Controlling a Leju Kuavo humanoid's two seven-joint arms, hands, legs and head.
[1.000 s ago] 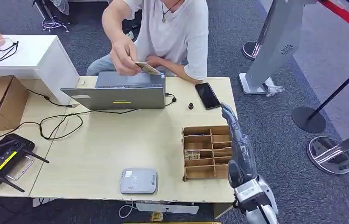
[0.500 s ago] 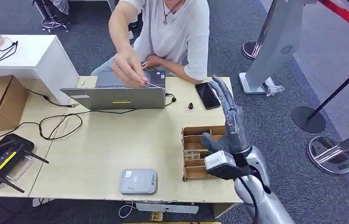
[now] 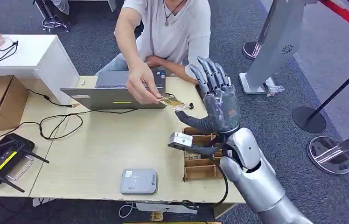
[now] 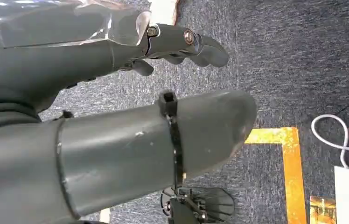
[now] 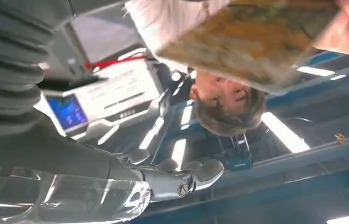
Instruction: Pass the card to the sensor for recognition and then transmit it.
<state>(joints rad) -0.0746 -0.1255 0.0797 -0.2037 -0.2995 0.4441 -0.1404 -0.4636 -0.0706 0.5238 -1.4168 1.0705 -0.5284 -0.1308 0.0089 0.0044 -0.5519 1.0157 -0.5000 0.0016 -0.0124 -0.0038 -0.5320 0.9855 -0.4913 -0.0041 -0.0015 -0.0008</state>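
- Table [image 3: 102, 149]: light wood, under and ahead of the raised right hand. Person [image 3: 172, 32] sits at its far side, straight across from the hand.
- Laptop [image 3: 116, 93]: far edge of the table, off to the thumb side of the right hand.
- Right hand [image 3: 217, 102]: lifted above the table, fingers spread and pointing up, thumb out toward the person. Released, grasping nothing.
- Divided wooden tray [image 3: 200, 161]: right under the right wrist; a card-like item lies in one slot.
- Sensor [image 3: 138, 181]: grey pad at the near table edge, well below and to the thumb side of the right hand.
- Left hand [image 4: 182, 44]: hangs over the carpet, fingers loosely curled, nothing in them.
- Card [image 3: 172, 102]: pinched in the person's hand [image 3: 142, 88], held out just beside the right hand's thumb, not touching it.
- Progress, my read: very start. Card not yet taken. Left: grasp it, present to the sensor, then hand it on.
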